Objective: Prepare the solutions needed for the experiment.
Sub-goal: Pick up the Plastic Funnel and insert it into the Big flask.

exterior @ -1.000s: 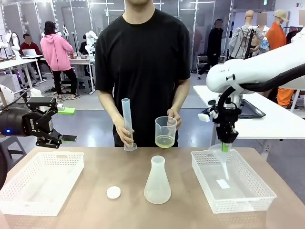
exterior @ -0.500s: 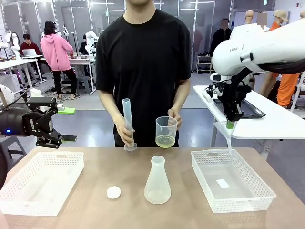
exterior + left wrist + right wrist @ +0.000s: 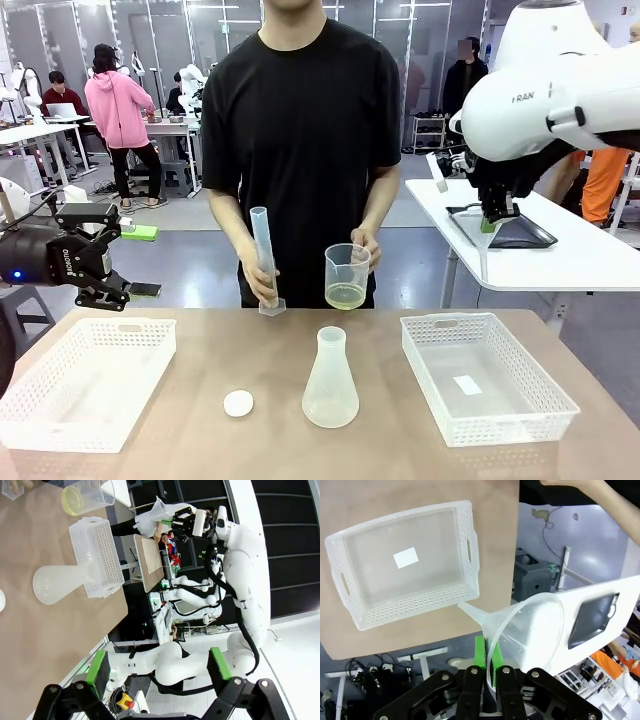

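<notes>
While a hand [image 3: 366, 243] holds the beaker [image 3: 347, 266] of solution [image 3: 346, 295] | right fingers [image 3: 474, 681] clamp funnel [image 3: 532, 627] | left fingers [image 3: 96, 667] apart

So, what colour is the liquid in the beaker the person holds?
The liquid is pale yellow-green; the front view shows it best.

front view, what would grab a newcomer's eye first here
Probably the right arm's jaws, shut on a translucent funnel held high at the picture's right. Next, the person at the table's far side, holding a clear beaker with a shallow layer of yellow-green solution in one hand and a graduated cylinder in the other. A frosted conical flask stands mid-table.
</notes>
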Tool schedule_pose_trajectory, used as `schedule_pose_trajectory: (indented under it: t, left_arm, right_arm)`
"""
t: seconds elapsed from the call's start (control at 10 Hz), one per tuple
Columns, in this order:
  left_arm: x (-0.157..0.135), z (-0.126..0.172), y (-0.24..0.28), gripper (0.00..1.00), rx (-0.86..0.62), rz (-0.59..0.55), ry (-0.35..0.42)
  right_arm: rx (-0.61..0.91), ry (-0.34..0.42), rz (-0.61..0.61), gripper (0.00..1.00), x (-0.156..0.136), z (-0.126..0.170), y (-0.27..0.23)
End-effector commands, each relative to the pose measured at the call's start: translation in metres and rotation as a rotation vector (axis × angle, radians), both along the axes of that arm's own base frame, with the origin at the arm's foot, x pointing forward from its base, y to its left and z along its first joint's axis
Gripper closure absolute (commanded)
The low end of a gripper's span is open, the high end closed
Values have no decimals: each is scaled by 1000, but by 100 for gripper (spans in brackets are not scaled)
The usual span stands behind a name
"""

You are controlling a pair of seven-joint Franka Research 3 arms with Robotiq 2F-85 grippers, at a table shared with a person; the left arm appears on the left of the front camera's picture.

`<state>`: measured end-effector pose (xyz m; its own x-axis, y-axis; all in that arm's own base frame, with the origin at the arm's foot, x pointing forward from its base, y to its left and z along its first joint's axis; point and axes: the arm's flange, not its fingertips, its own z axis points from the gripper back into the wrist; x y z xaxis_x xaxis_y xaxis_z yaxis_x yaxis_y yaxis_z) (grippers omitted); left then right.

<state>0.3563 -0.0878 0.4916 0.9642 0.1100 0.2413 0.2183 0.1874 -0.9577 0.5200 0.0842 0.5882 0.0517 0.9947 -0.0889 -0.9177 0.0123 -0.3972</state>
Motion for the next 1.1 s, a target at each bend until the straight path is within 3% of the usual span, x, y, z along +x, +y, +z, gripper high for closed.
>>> schedule_pose_trajectory:
  t: [0.0, 0.1, 0.6, 0.7, 1.0]
  left_arm:
    - [0, 2, -1, 0, 2, 8, -7]
    - [0, 2, -1, 0, 2, 8, -7]
    - [0, 2, -1, 0, 2, 8, -7]
    - [0, 2, -1, 0, 2, 8, -7]
    - [0, 2, -1, 0, 2, 8, -7]
  right_arm:
    - [2, -37, -52, 100, -13, -15, 0]
    - [0, 0, 0, 100, 0, 0, 0]
    - [0, 0, 0, 100, 0, 0, 0]
    - [8, -5, -8, 95, -3, -4, 1]
    - [96, -145, 264, 95, -60, 14, 59]
